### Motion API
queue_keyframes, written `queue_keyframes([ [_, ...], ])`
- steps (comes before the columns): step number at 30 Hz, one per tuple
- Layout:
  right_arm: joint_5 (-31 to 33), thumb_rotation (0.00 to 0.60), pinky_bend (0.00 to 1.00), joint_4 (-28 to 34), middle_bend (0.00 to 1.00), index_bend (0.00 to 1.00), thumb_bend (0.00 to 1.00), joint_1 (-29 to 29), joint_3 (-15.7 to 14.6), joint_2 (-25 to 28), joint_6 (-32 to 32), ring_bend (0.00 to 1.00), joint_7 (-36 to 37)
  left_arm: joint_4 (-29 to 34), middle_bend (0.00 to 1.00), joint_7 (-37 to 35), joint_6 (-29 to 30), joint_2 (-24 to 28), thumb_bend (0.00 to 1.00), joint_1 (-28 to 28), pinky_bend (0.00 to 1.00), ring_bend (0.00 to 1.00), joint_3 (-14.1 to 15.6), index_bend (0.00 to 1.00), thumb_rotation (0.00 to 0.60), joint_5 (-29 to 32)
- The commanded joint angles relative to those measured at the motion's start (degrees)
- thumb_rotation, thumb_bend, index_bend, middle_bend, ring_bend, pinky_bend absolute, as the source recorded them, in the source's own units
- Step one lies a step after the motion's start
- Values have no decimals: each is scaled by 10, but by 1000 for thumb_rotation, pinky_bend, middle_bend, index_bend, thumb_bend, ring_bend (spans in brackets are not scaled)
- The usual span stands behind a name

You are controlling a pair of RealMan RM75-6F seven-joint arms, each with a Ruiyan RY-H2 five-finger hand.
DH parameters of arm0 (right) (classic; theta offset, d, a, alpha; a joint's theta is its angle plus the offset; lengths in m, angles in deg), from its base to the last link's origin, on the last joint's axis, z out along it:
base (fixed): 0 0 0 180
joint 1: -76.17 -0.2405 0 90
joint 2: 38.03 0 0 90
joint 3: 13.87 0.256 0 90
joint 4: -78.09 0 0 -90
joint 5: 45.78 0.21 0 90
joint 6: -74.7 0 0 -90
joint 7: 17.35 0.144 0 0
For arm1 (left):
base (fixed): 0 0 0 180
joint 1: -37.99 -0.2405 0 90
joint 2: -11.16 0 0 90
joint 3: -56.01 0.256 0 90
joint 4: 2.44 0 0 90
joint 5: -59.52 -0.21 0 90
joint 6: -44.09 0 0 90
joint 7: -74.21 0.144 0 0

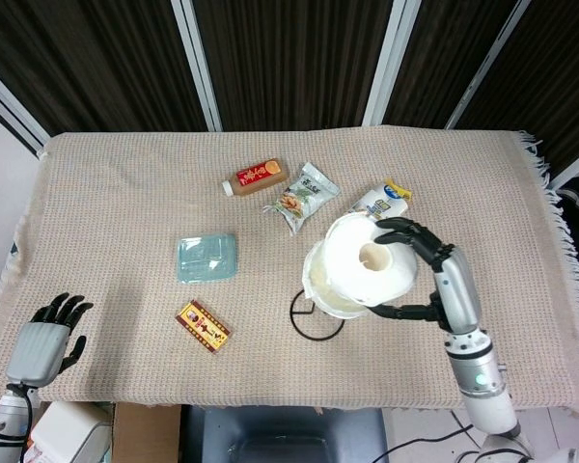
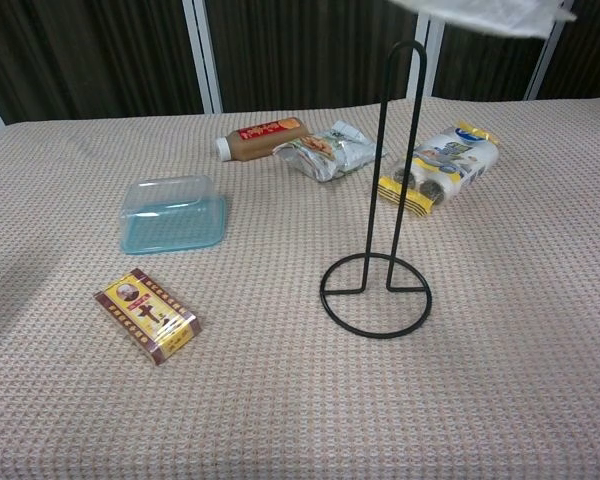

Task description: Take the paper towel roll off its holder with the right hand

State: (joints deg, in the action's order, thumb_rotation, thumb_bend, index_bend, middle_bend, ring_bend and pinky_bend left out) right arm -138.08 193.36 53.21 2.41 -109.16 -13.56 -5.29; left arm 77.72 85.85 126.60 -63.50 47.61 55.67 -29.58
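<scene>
My right hand (image 1: 436, 275) grips the white paper towel roll (image 1: 359, 275) from its right side and holds it high above the table. In the chest view only the roll's bottom edge (image 2: 500, 12) shows at the top of the frame, above the tip of the black wire holder (image 2: 385, 190). The holder stands upright and bare on its ring base (image 1: 314, 318). My left hand (image 1: 46, 338) hangs by the table's front left corner, holding nothing, its fingers slightly apart.
On the beige cloth lie a clear blue plastic box (image 1: 206, 257), a small yellow-red carton (image 1: 204, 326), a brown bottle on its side (image 1: 255, 177), a snack bag (image 1: 302, 196) and a white-yellow pack (image 2: 440, 167) behind the holder.
</scene>
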Motion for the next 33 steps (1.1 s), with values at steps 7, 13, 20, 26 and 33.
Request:
queue_keyframes([
  [7, -27, 600, 704, -42, 582, 668, 0, 88, -63, 70, -48, 532, 10, -3, 191, -1, -2, -4, 455, 1, 329, 138, 0, 252, 600, 1],
  [13, -4, 600, 704, -200, 582, 669, 0, 101, -98, 4, -25, 532, 41, -1, 191, 9, -7, -6, 455, 4, 329, 139, 1, 252, 600, -1],
  [20, 3, 600, 703, -401, 581, 669, 0, 74, -117, -114, 33, 529, 82, 6, 191, 24, -11, -6, 454, 5, 330, 139, 1, 252, 600, 3],
  [26, -14, 600, 613, -500, 496, 466, 0, 48, -141, -174, 76, 390, 124, 8, 191, 26, -12, -7, 455, 3, 330, 139, 2, 252, 600, 6],
  [33, -31, 600, 374, -449, 144, 6, 0, 41, -176, -120, 110, 71, 131, 7, 191, 25, -10, -3, 455, 1, 330, 139, 4, 252, 600, 6],
])
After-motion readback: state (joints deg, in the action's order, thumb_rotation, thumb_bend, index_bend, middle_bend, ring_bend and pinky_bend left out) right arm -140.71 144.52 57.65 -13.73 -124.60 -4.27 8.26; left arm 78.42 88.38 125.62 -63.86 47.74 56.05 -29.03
